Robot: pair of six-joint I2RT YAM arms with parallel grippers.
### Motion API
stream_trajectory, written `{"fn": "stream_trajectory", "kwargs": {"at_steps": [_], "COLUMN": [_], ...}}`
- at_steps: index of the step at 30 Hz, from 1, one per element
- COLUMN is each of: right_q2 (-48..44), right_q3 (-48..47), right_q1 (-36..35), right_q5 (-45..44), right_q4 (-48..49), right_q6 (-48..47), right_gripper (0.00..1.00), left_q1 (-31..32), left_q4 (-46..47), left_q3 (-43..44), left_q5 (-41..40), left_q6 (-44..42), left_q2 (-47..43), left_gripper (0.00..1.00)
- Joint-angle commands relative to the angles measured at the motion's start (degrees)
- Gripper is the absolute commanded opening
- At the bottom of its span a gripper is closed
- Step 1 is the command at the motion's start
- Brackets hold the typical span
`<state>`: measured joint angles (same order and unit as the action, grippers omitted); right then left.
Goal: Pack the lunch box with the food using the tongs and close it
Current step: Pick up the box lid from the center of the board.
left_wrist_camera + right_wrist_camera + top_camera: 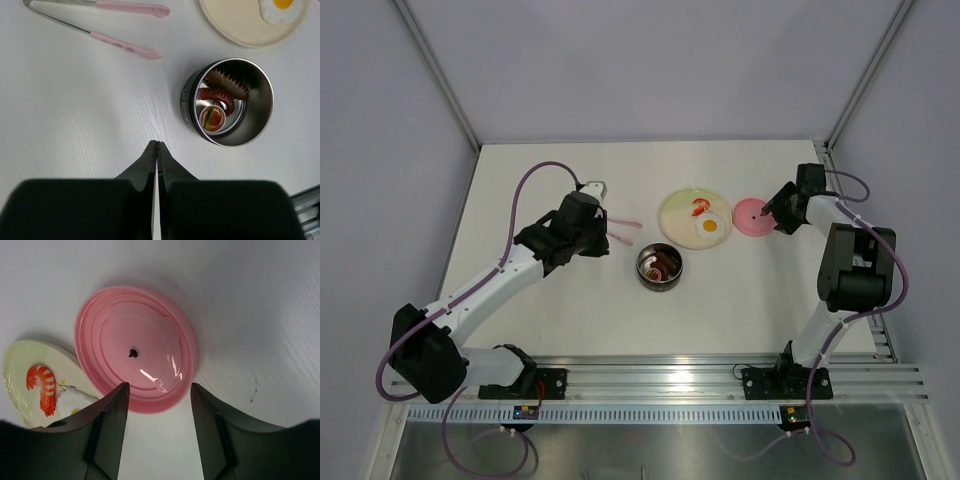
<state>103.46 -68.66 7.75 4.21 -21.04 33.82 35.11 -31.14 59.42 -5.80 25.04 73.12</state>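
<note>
bowl (261, 91): made of polished steel, reflections are carried on the inner wall | lid (135, 347): pink plastic, glossy, light streaks are mirrored | tongs (125, 46): bare metal toward the joined end, arms coated matt pink | toy food (217, 95): smooth moulded plastic, low gloss | plate (235, 27): cream, smooth, slight sheen | table (75, 115): white, matt, finely grained

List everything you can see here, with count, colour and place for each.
lunch box: one, shiny steel, open, mid-table
food pieces: three, brown, dark red, brown-red, inside the lunch box
plate: one, cream, beyond the lunch box
fried egg: one, white and yellow, on the plate
shrimp: one, red and white, on the plate
lid: one, pink, lying right of the plate
tongs: one pair, pale pink, lying left of the plate
left gripper: one, black, shut, empty, near the tongs
right gripper: one, black, open, over the lid
</note>
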Motion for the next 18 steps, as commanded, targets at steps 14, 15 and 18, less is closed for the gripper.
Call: {"fn": "stream_trajectory", "kwargs": {"at_steps": [14, 15, 18], "right_q2": [3.5, 3.3, 1.3], "right_q3": [3.3, 3.4, 5.2], "right_q1": [-1.4, -1.3, -1.4], "right_q5": [-1.0, -1.0, 1.0], "right_q4": [7.7, 7.9, 11.2], "right_q6": [3.0, 3.0, 3.3], "right_gripper": [0.47, 0.47, 0.46], "left_q1": [-0.3, -0.3, -0.3], "left_q4": [1.7, 1.7, 1.5], "left_q3": [0.1, 0.0, -0.2], "left_q5": [0.5, 0.4, 0.5], "left_q6": [1.2, 1.2, 1.3], "left_q2": [-0.6, -0.6, -0.5], "left_gripper": [0.01, 0.01, 0.01]}}
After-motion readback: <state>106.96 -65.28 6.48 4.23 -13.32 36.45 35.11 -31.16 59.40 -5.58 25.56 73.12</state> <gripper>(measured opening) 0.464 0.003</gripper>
